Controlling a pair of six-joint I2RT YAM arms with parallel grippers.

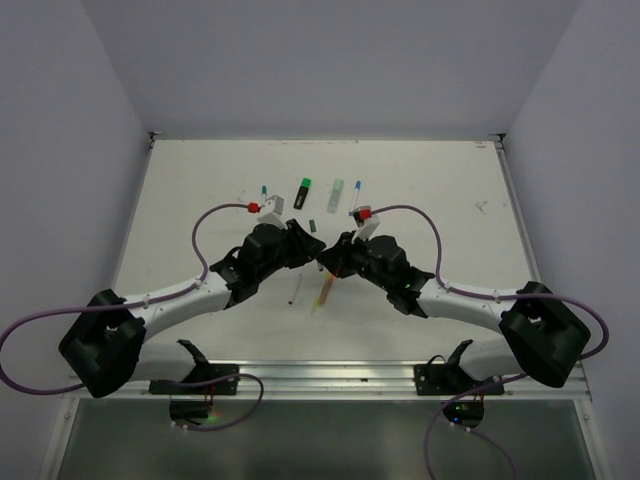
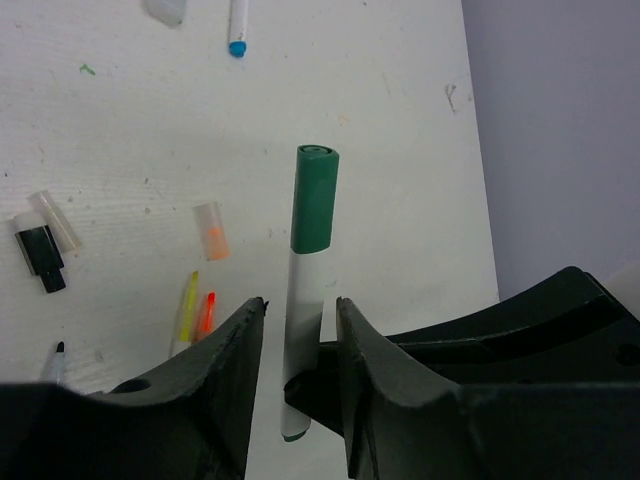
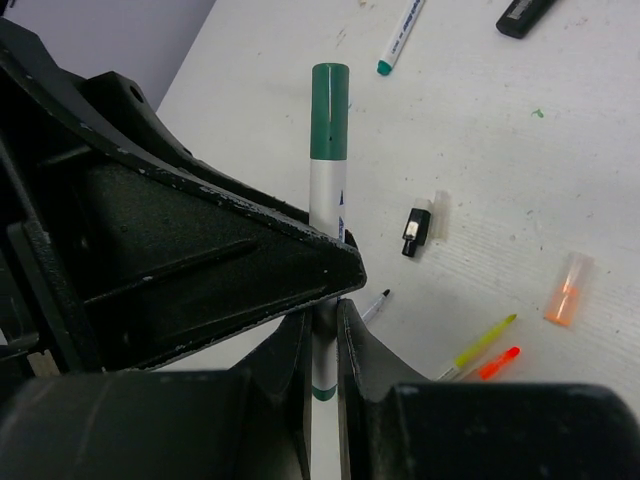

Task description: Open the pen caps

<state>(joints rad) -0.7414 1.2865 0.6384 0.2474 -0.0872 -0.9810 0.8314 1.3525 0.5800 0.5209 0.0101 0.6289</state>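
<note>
A white marker (image 2: 305, 290) with a dark green cap (image 2: 316, 200) is held above the table between both grippers. My right gripper (image 3: 322, 318) is shut on its white barrel near the tail end. The capped end (image 3: 329, 110) sticks out past the fingers. My left gripper (image 2: 300, 305) is open, with its fingers on either side of the barrel just below the cap and a gap showing on the left side. In the top view both grippers meet at mid-table, left (image 1: 310, 250) and right (image 1: 336, 256), with the green cap (image 1: 313, 226) poking out beyond them.
On the table lie a loose black cap (image 3: 415, 230), a clear cap with orange inside (image 3: 568, 290), uncapped yellow (image 3: 480, 345) and orange (image 3: 497, 362) pens, and a thin black-tipped pen (image 3: 375, 303). At the back are a green highlighter (image 1: 303, 190), a mint marker (image 1: 337, 190) and blue-tipped pens (image 1: 357, 186).
</note>
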